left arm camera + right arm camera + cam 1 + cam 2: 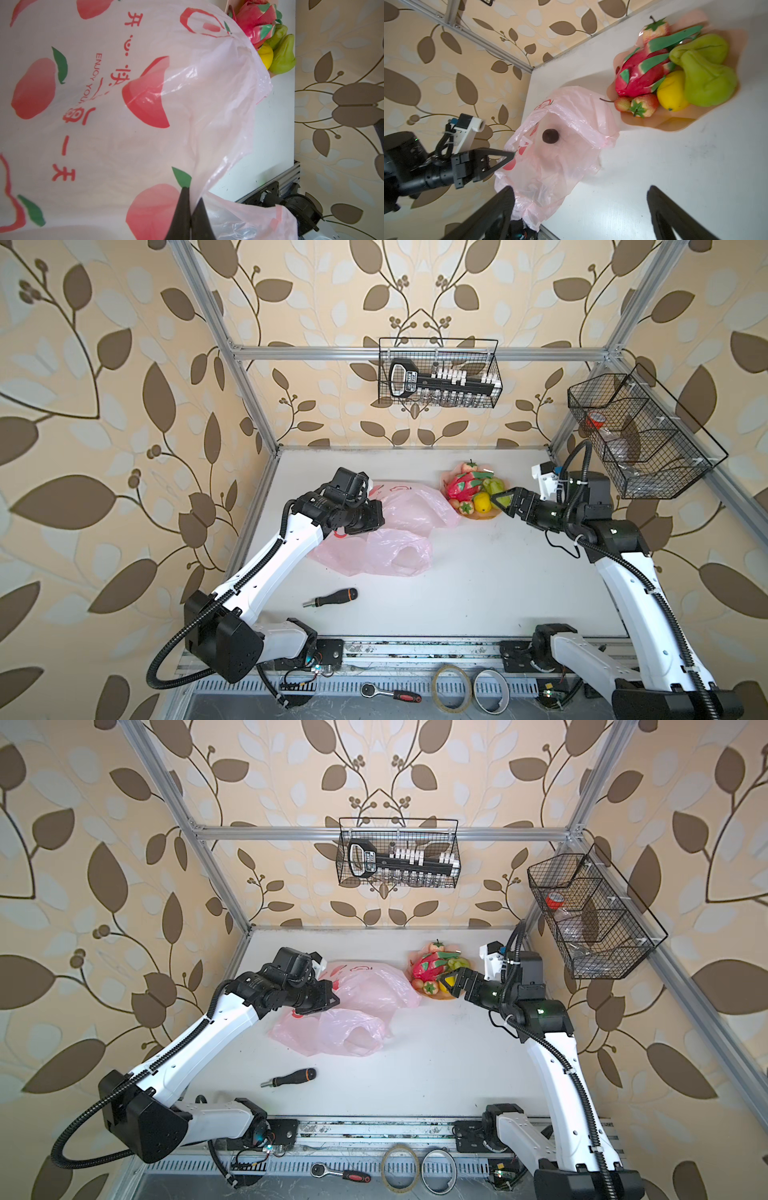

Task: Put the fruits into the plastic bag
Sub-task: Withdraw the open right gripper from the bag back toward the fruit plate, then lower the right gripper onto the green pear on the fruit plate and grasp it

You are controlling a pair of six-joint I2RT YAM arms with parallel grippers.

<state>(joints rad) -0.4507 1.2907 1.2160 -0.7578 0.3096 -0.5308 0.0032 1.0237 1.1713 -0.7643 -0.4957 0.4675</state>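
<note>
A white table [498, 580] stands inside an aluminium frame [415, 352] with leaf-patterned wallpaper [104, 406] all round. Left of its middle the plastic bag [407, 526] lies crumpled with a plum [550, 136] inside, the left gripper [510, 154] clenched on its rim. Beside it the fruits [469, 487] heap on a plate [675, 124], the right gripper [499, 506] gaping empty just beside them.

Fruits, eight in all: one dragon fruit [639, 76], two green pears [710, 83], one lemon [671, 93], three strawberries [644, 105], one of them smaller, and one dark plum [550, 136]. One plastic bag [566, 158]. One scalloped plate [675, 124]. One screwdriver [332, 598]. One ratchet wrench [390, 693]. Two tape rolls [452, 688]. Two wire baskets [438, 373]
</note>
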